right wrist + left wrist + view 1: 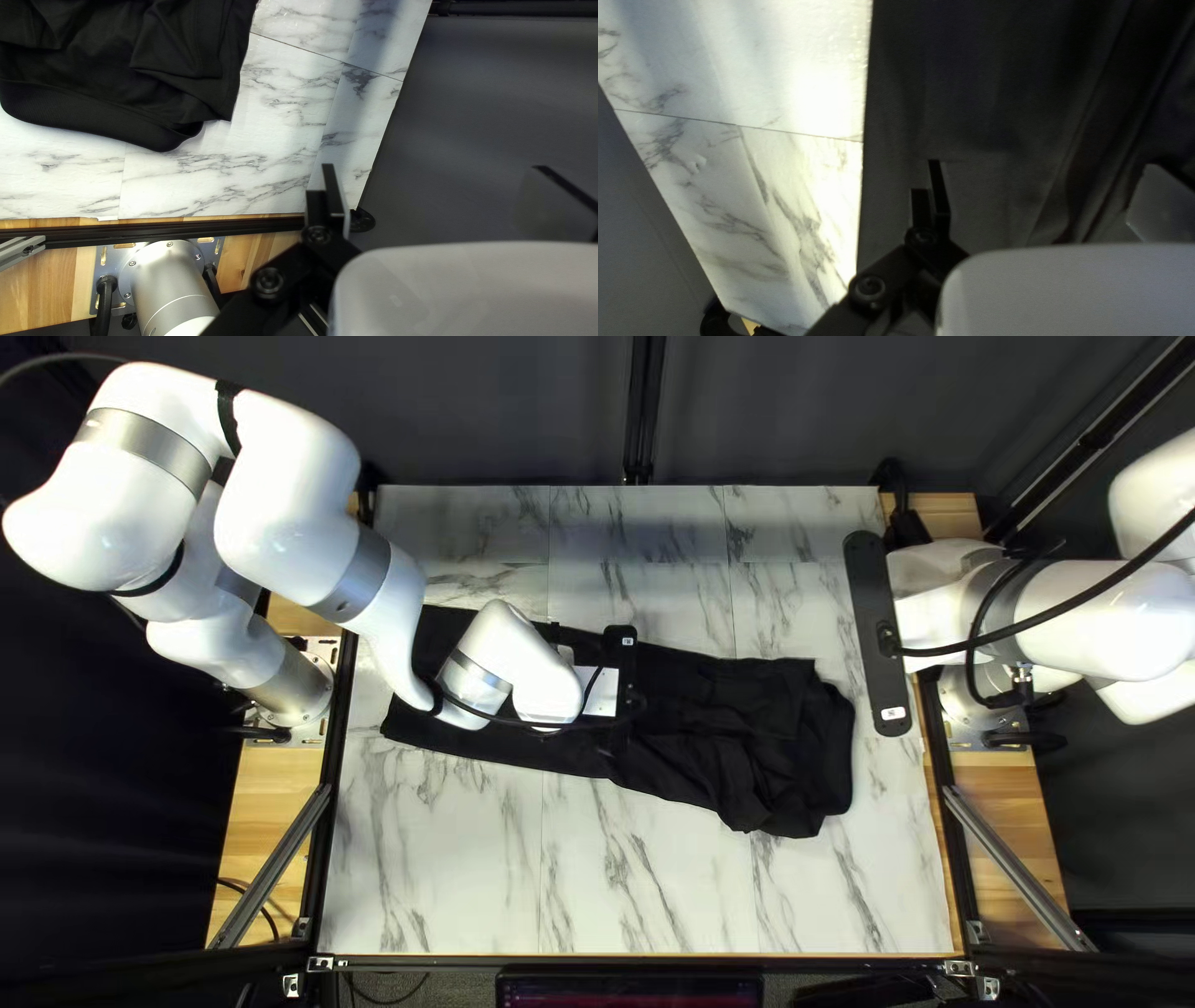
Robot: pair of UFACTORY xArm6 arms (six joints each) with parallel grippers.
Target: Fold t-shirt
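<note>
Over the black t-shirt (772, 709), the left gripper (632, 700) is hanging spread. Beside the t-shirt, the right gripper (886, 639) is gaping.

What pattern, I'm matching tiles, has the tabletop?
Tabletop: white marble-look, grey veins; best in right wrist view.

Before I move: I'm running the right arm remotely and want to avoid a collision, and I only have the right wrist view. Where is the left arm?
Observer: In the top left view, the left arm reaches out over the middle of the black T-shirt.
Operator: I only see one end of the T-shirt. Where does the rest go?
Observer: It stretches toward the left arm's base, stopping short of the table's edge there.
Operator: Is the left gripper closed on the cloth?
Observer: No, the left wrist view shows the left gripper open, its two fingers well apart.
</note>
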